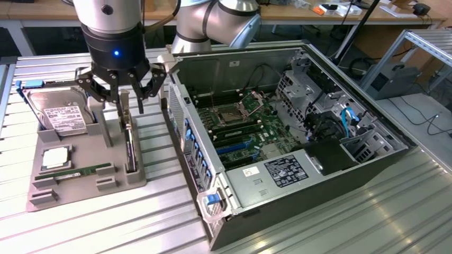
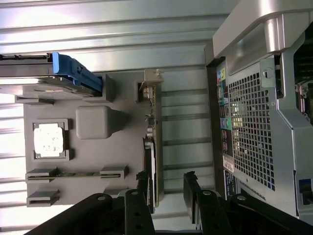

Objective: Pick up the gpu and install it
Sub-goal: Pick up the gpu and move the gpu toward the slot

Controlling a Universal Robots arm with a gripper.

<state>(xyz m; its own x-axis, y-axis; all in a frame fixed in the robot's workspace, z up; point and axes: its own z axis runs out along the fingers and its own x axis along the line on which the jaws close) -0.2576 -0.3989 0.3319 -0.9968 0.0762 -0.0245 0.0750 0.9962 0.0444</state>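
Hiding both flat faces, the gpu [image 1: 130, 151] [image 2: 152, 156], a thin black rectangular expansion card with a silver metal bracket at one end, shows only its narrow upper edge. Its lower edge is sunk in a slot of the grey moulded holder tray [image 1: 84, 193] [image 2: 93, 169], and part of the bracket end is covered by the black multi-finger gripper [image 1: 128, 103] [image 2: 166, 191] in the exterior view. The card stands on edge, its long axis running along the tray's side nearest the case, bracket end toward the hard-drive end. The claw is spread wide above it, 1 fingertip [image 2: 143, 188] just beside the card; contact cannot be told. On the same tray sit a silver hard drive with a white label [image 1: 63, 114], a square silver processor chip [image 1: 55, 157] [image 2: 49, 139] and a narrow green memory stick [image 1: 74, 172]. An open black computer case [image 1: 282, 137] [image 2: 254, 127] lies just beside the tray, on the exterior view's right, on the ribbed metal table [image 1: 106, 227].
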